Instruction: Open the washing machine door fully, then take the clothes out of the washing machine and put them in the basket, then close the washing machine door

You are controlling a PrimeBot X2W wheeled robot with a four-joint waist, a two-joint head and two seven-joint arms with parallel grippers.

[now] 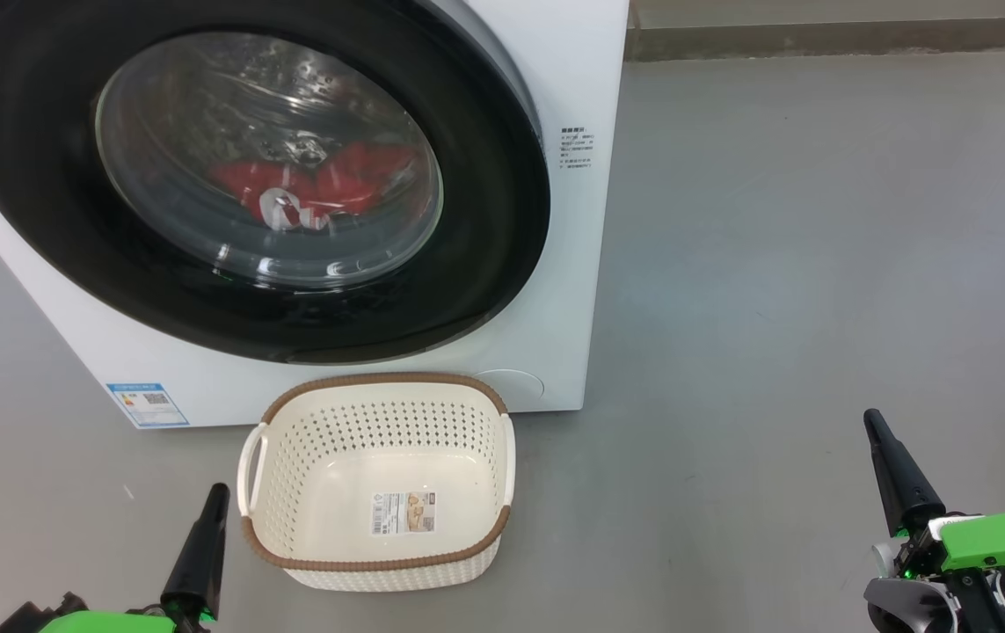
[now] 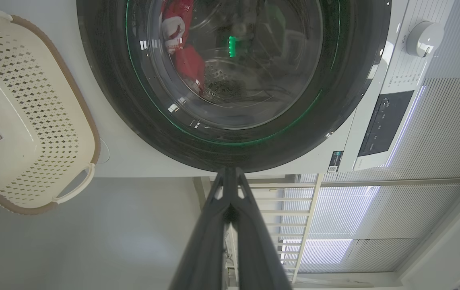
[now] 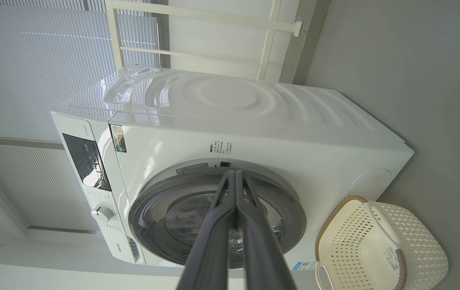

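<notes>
The white washing machine (image 1: 581, 79) fills the upper left of the head view. Its round door (image 1: 27, 202), black-rimmed with a clear glass bowl, sits against the machine's front. Red and white clothes (image 1: 317, 189) lie in the drum behind the glass. The cream basket (image 1: 376, 563) with a brown rim stands empty on the floor just before the machine, a paper label on its bottom. My left gripper (image 1: 219, 489) is shut, low at the left beside the basket. My right gripper (image 1: 871, 417) is shut too, far off at the lower right. Nothing is held.
Grey floor (image 1: 819, 246) stretches to the right of the machine. The left wrist view shows the control panel (image 2: 382, 123) and a dial (image 2: 425, 38) beside the door (image 2: 105, 80). Behind the machine (image 3: 230, 121) are white blinds and a white rail.
</notes>
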